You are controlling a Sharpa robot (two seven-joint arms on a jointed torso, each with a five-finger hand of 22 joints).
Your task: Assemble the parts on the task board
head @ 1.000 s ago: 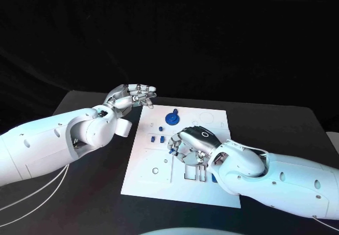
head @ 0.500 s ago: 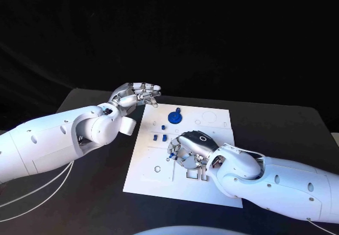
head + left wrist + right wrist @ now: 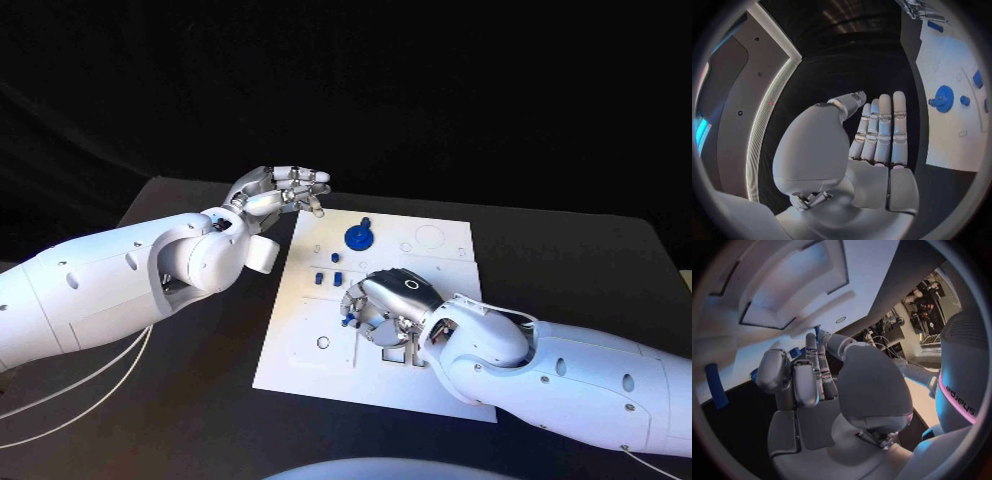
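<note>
Since the earlier frame our right robot hand (image 3: pixel 387 303) has crept slightly down the task board (image 3: pixel 436 385), curled over a small blue part (image 3: pixel 348 318); whether it grips that part we cannot tell. Our left robot hand (image 3: pixel 281 190) hovers released beyond the board's far corner, above the worktop (image 3: pixel 577 270). A round blue part (image 3: pixel 358 238) sits near the board's far edge.

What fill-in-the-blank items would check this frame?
1. The task board is coloured ___.
2. The round blue part lies nearer the ___ hand.
3. The right hand is over the ___.
4. The left hand holds ___.

Missing words: white; left; task board; nothing
</note>
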